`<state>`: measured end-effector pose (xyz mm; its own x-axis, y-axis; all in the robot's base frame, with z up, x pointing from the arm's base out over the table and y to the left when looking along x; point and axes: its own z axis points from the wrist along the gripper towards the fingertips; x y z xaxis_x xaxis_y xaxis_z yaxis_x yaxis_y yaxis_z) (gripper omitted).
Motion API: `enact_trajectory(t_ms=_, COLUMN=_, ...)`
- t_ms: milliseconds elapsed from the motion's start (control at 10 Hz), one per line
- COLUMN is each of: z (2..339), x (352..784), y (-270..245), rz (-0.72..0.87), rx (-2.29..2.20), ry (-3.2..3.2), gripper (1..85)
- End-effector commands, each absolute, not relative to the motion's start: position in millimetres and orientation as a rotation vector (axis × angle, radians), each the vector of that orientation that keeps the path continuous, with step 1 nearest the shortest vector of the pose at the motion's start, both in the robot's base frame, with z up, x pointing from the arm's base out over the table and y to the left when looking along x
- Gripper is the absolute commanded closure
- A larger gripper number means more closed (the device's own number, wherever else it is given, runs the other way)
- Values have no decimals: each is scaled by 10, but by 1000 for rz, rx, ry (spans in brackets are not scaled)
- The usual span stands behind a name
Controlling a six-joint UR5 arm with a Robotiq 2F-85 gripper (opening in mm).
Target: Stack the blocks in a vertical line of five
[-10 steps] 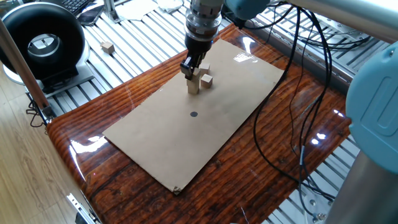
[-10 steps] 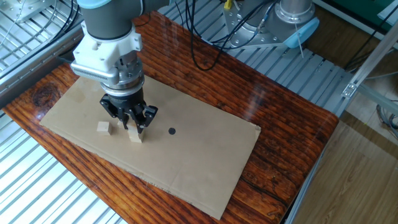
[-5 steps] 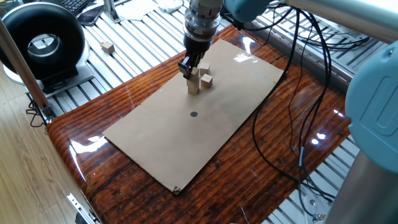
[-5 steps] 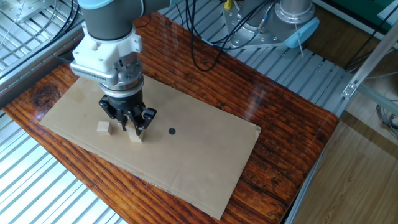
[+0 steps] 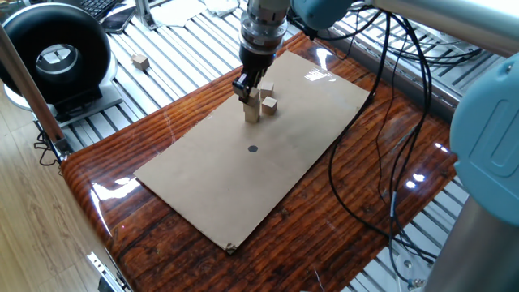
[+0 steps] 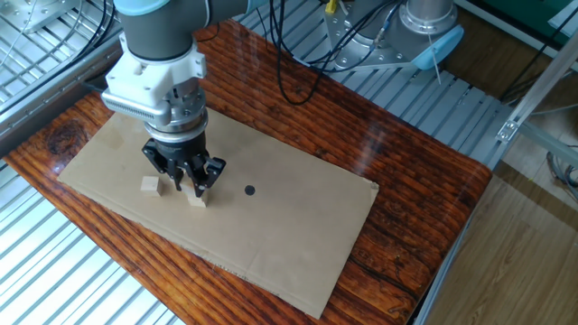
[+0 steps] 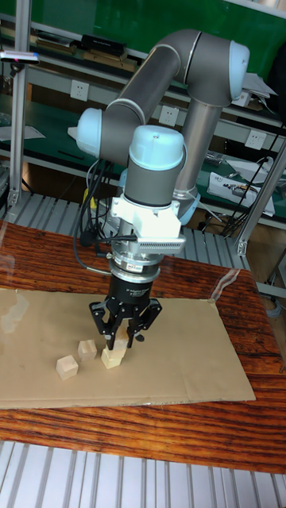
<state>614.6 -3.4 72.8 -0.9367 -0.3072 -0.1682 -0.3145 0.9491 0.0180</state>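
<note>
A short stack of three pale wooden blocks (image 5: 252,112) (image 6: 197,199) (image 7: 113,357) stands on the cardboard sheet. My gripper (image 5: 247,92) (image 6: 191,184) (image 7: 119,336) hangs straight above it, closed on the top block. Two loose blocks lie close by on the sheet (image 5: 270,104) (image 5: 266,87); the tall fixed view shows them left of the stack (image 7: 87,350) (image 7: 67,366). The other fixed view shows only one loose block (image 6: 151,185). Another block (image 5: 141,61) lies off the table on the metal rails.
The brown cardboard sheet (image 5: 211,174) covers the middle of the glossy wooden table (image 5: 365,162), with a small dark spot (image 5: 252,149) on it. A black round device (image 5: 53,57) stands at the left. Black cables (image 5: 381,122) trail over the table's right side.
My gripper has hardly moved. The stack and the loose blocks have stayed in place.
</note>
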Motion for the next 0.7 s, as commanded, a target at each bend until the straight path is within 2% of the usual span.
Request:
enact_trajectory(t_ms=0, z=721, x=6116, y=-43, rz=85, rx=-470, ry=2943, gripper=847)
enact_trajectory(t_ms=200, z=709, x=6111, y=-77, rz=76, rx=-483, ry=2937, gripper=837)
enact_trajectory(t_ms=400, z=723, x=6113, y=-22, rz=105, rx=-497, ry=2929, gripper=660)
enact_trajectory(t_ms=500, z=745, x=6113, y=7, rz=121, rx=-511, ry=2923, gripper=543)
enact_trajectory(t_ms=600, z=764, x=6120, y=46, rz=149, rx=-528, ry=2915, gripper=373)
